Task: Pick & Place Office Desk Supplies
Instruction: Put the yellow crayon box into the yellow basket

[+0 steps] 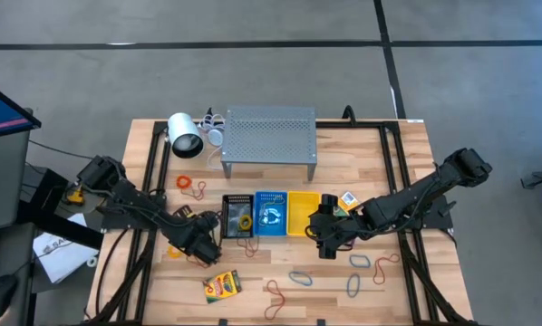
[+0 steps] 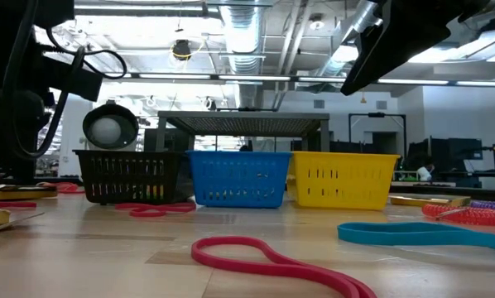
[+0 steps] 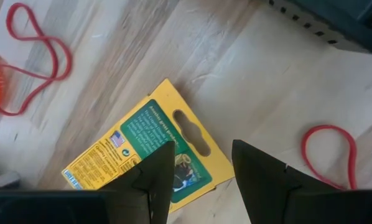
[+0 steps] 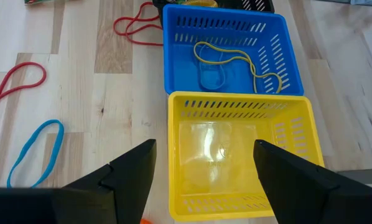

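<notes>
High view: the left gripper (image 1: 201, 246) sits low over the table in front of the black basket (image 1: 234, 215), fingers parted. A crayon box (image 1: 222, 286) lies just below it. The right gripper (image 1: 325, 228) reaches to the yellow basket (image 1: 302, 212), spread wide, empty. Rubber bands (image 1: 300, 277) are scattered near the front edge.

Low view: black, blue basket (image 2: 239, 178) and yellow in a row; a red band (image 2: 272, 258) lies in the foreground.

Left wrist view: another yellow box, green label panel with yellow print, too small to read; fingers (image 3: 152, 177) apart above it, not gripping.

Right wrist view: fingers (image 4: 130, 168) wide over the yellow basket; a yellow band (image 4: 236, 59) lies in the blue one.
</notes>
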